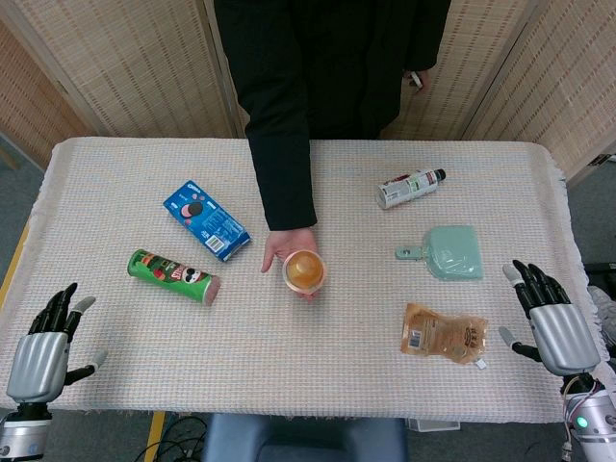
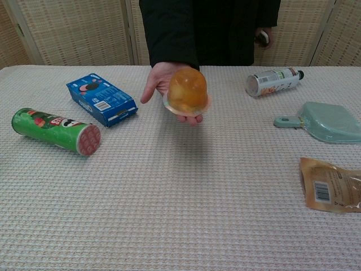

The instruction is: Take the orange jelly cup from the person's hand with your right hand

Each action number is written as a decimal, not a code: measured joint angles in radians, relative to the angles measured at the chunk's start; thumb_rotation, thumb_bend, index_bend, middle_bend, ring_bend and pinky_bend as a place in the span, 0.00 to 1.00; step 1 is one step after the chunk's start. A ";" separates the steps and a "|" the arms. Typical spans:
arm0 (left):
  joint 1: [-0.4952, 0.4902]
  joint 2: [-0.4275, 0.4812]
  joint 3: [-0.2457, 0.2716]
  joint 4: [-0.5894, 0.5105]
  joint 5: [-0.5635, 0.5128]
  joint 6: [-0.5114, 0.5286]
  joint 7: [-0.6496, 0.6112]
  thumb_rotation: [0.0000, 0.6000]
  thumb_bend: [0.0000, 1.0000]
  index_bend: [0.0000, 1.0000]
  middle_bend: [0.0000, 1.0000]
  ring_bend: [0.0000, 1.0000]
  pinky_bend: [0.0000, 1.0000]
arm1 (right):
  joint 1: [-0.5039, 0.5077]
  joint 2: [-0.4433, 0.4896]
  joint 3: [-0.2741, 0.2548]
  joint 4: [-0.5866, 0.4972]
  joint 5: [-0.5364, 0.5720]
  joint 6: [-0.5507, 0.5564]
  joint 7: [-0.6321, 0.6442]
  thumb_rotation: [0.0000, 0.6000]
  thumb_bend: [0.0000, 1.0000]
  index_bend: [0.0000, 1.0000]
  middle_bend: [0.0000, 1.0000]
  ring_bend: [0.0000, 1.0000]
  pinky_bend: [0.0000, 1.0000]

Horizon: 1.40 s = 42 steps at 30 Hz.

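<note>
An orange jelly cup [image 1: 304, 269] [image 2: 187, 91] lies on the open palm of the person's hand [image 1: 287, 249] [image 2: 163, 79], held out over the middle of the table. In the head view my right hand [image 1: 553, 320] hovers over the table's right edge, far to the right of the cup, fingers spread and holding nothing. Over at the near left corner, my left hand [image 1: 46, 346] is likewise open and empty. Neither hand shows in the chest view.
A brown snack pouch [image 1: 445, 334] and a teal dustpan [image 1: 450, 252] lie between my right hand and the cup. A bottle [image 1: 409, 188] lies further back. On the left are a blue cookie box [image 1: 206, 219] and a green chips can [image 1: 173, 275].
</note>
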 measured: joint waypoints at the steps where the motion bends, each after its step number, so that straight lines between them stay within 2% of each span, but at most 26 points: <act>1: -0.001 0.000 0.000 -0.001 -0.001 -0.001 0.002 1.00 0.22 0.18 0.03 0.05 0.20 | 0.002 0.001 -0.001 -0.001 0.001 -0.005 0.000 1.00 0.27 0.00 0.03 0.00 0.12; 6: -0.003 0.000 -0.001 -0.004 0.001 -0.002 0.006 1.00 0.22 0.18 0.03 0.05 0.20 | 0.013 0.000 0.001 -0.002 0.000 -0.020 0.000 1.00 0.27 0.00 0.03 0.00 0.12; 17: -0.007 -0.001 0.002 -0.005 0.008 -0.007 0.006 1.00 0.22 0.18 0.03 0.05 0.20 | 0.063 -0.001 0.007 -0.032 -0.075 -0.042 0.000 1.00 0.27 0.00 0.03 0.00 0.12; 21: -0.004 0.000 0.004 -0.004 0.012 -0.001 -0.004 1.00 0.22 0.18 0.03 0.05 0.20 | 0.127 -0.008 0.020 -0.061 -0.105 -0.110 -0.011 1.00 0.27 0.00 0.03 0.00 0.12; 25: -0.001 0.007 0.012 0.001 0.012 -0.006 -0.022 1.00 0.22 0.18 0.03 0.05 0.20 | 0.221 -0.024 0.049 -0.090 -0.095 -0.235 -0.022 1.00 0.27 0.00 0.03 0.00 0.13; 30: 0.009 0.014 0.017 0.011 0.003 -0.003 -0.041 1.00 0.22 0.18 0.03 0.05 0.20 | 0.360 -0.091 0.108 -0.090 -0.033 -0.393 -0.050 1.00 0.21 0.00 0.06 0.01 0.16; 34: 0.013 0.016 0.016 0.016 -0.002 0.001 -0.051 1.00 0.22 0.18 0.03 0.05 0.20 | 0.475 -0.173 0.169 -0.077 0.065 -0.495 -0.100 1.00 0.18 0.00 0.07 0.03 0.19; 42: 0.020 0.015 0.015 0.045 -0.021 -0.004 -0.080 1.00 0.22 0.18 0.03 0.05 0.20 | 0.644 -0.282 0.240 -0.033 0.279 -0.637 -0.232 1.00 0.19 0.00 0.07 0.03 0.20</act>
